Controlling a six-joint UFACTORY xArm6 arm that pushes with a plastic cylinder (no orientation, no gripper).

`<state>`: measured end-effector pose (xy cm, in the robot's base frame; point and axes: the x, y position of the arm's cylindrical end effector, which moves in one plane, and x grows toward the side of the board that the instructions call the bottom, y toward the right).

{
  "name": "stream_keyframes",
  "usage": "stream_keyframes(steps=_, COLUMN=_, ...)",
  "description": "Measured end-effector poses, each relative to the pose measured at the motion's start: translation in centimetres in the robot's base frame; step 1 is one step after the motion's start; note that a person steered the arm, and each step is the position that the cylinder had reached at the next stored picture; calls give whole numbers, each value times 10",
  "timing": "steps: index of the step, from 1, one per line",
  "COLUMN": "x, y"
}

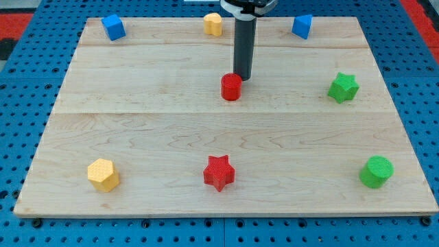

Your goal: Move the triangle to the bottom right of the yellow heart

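Trouble loomed: my tip [243, 77], a bare rod gripping nothing, touched the red cylinder [231, 87], risking shoving it; blue triangle [302, 26] sat untouched near the top-right corner.

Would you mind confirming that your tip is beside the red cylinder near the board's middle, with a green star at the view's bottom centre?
Not quite: the star at the view's bottom centre is a red star, not green; the green star sits at the view's right. The camera view shows this. The rest holds: my tip is right beside the red cylinder near the board's middle.
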<state>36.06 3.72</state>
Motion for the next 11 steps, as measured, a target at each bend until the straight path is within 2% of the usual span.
stream_keyframes(steps=1, x=-21, y=22)
stream_keyframes(steps=2, x=-88, y=119)
stream_keyframes(steps=3, x=-108, y=241)
stream_keyframes(steps=4, x=-162, y=246)
stream_keyframes(steps=5, x=-168, y=184)
stream_keyframes(steps=6, x=-134, y=106)
stream_keyframes(steps=7, x=-125, y=71)
stream_keyframes(steps=11, x=-128, y=69)
